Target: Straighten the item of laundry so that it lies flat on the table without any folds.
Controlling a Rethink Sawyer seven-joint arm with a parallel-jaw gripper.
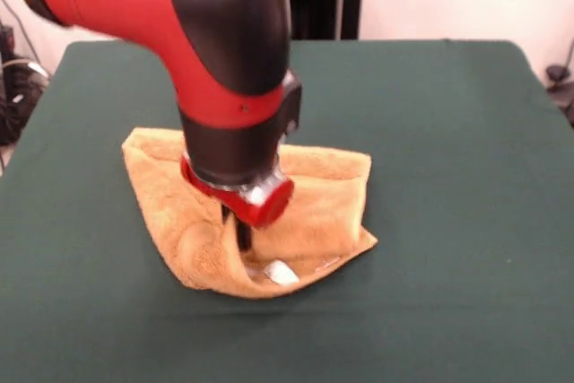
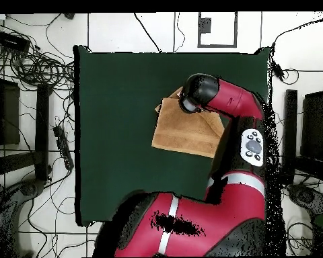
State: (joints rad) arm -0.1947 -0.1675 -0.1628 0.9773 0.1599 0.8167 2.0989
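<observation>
The orange-tan towel [image 1: 318, 208] lies crumpled near the middle of the dark green table [image 1: 448, 132]. Its front edge is lifted and curled, and a white label [image 1: 280, 272] shows in the fold. My gripper [image 1: 244, 244] points down into that raised front fold and is shut on the towel, holding the edge a little above the table. The red and black wrist hides the towel's middle. In the overhead view the towel [image 2: 181, 131] lies right of the table's [image 2: 124, 134] centre. One corner is folded up by the wrist, which hides the gripper.
Cables and equipment [image 2: 36, 67] lie on the floor around the table. The arm's body [image 2: 191, 222] covers the table's near right part in the overhead view. Green surface lies open on all sides of the towel.
</observation>
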